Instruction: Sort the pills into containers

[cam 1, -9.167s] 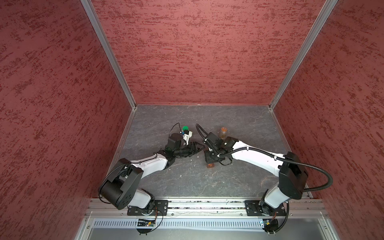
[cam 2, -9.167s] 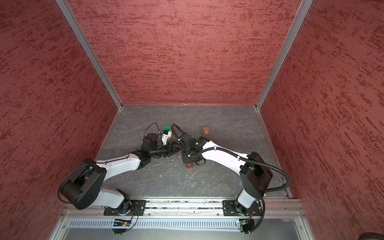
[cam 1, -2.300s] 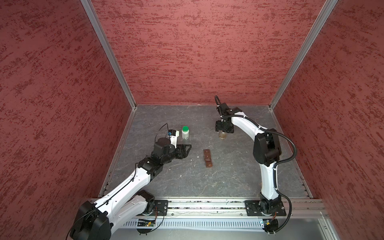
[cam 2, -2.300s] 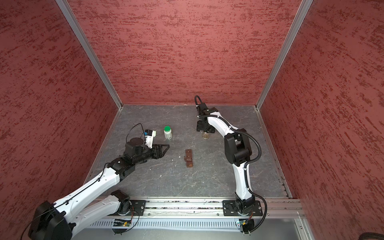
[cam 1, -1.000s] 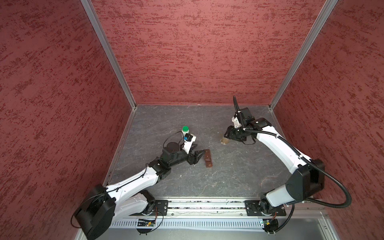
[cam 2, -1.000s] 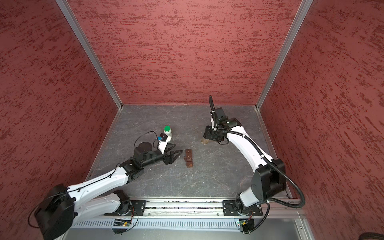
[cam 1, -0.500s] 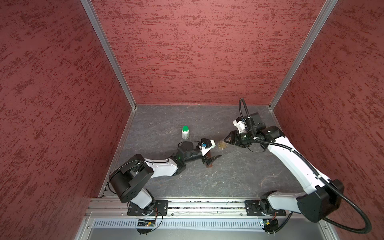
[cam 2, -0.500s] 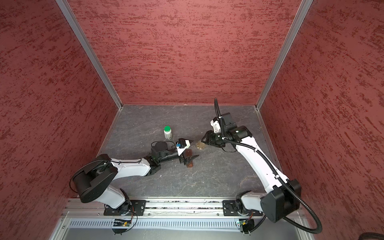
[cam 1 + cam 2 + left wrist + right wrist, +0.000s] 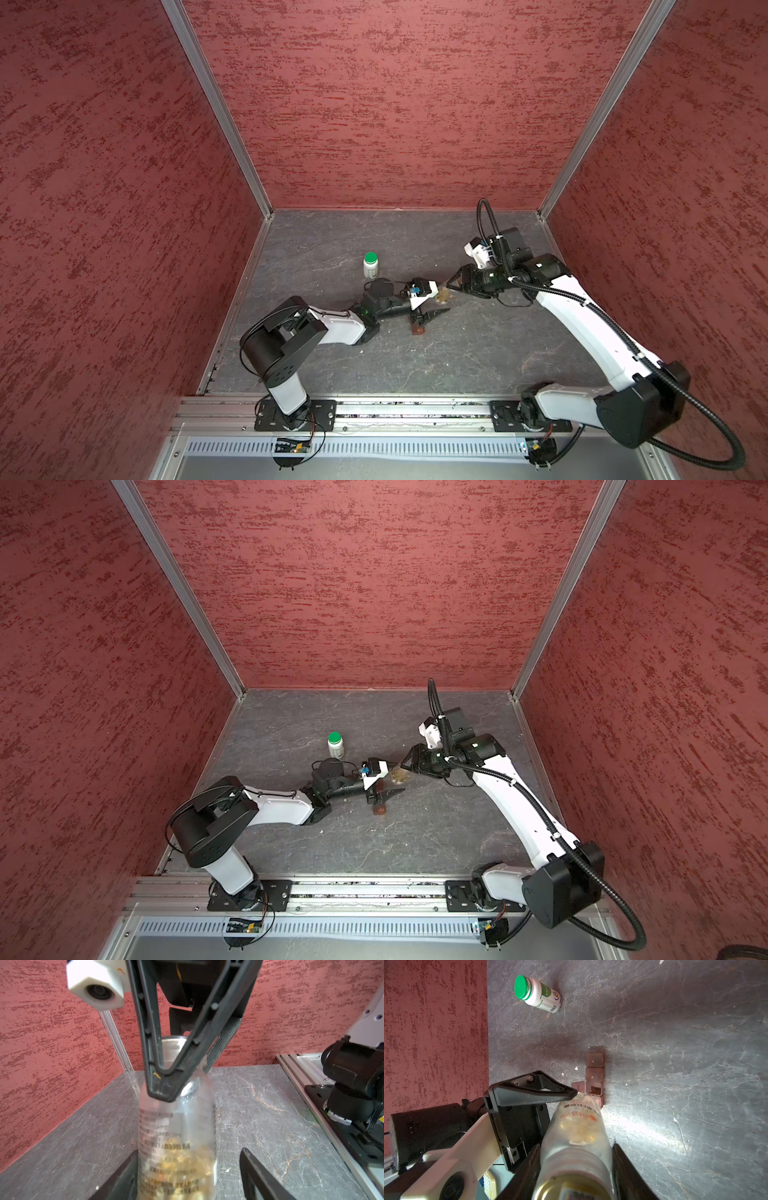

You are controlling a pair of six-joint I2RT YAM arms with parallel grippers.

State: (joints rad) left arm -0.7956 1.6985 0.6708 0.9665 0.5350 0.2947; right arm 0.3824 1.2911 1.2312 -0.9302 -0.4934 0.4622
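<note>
Nearest us, the rail [image 9: 395, 409] carries both arm bases at the counter's [image 9: 415, 374] near edge. Farther in, near the middle, lies the brown pill organiser [image 9: 417, 329]. From above, only its near end shows, because the left arm covers the rest. In the right wrist view one compartment [image 9: 594, 1088] is open with its lid flipped aside, and two next to it are closed.

Just beyond the organiser, the left tool [image 9: 436, 302] is spread around the base of the clear pill bottle [image 9: 444, 296]. One finger [image 9: 124, 1176] lies against the glass and the other [image 9: 257, 1176] stands apart. The bottle has yellow pills inside and is tilted, with its base toward the left. The right tool [image 9: 453, 286] is clenched on its gold-capped end. In the right wrist view its base hides the organiser's end.

Farther off and left, a white green-capped bottle [image 9: 370, 266] stands upright, apart from both arms. Red walls close the far side.
</note>
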